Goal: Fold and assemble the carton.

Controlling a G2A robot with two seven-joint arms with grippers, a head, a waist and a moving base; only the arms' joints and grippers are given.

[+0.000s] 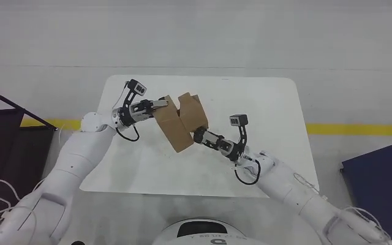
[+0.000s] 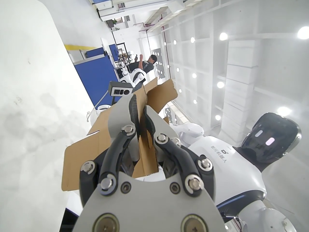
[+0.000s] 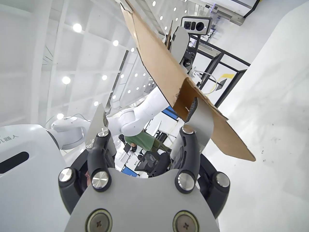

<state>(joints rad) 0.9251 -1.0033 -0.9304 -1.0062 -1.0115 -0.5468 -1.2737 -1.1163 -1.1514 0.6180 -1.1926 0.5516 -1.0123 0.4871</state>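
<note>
Hanging between the two grippers, the carton (image 1: 181, 122) is over the middle of the table (image 1: 263, 104). I cannot tell if its low corner touches the top. The carton is brown cardboard, thin and stiff, with a dull, smooth face. It is made of flat sheets joined at sharp folds, and it is not a closed box yet. From above it looks like a long slanted piece with two flaps sticking out at the far end and a small gap between them. One flap has a round corner. In the right wrist view a short side is bent in along a fold, and the cut edge there is a bit rough and ragged. The left gripper (image 2: 139, 105) has grey metal fingers with black rubber pads. Its jaws are squeezed onto a thin edge of the carton, one pad on each side of the sheet. The right gripper (image 3: 148, 109) is at the other side of the carton, the side nearer the robot. Its jaws are spread wide. One finger (image 3: 200, 121) touches the bent-in side of the carton, and the other finger (image 3: 97, 121) is well apart from it. The table is white, flat and smooth, with round corners and a few faint grey smudges.
</note>
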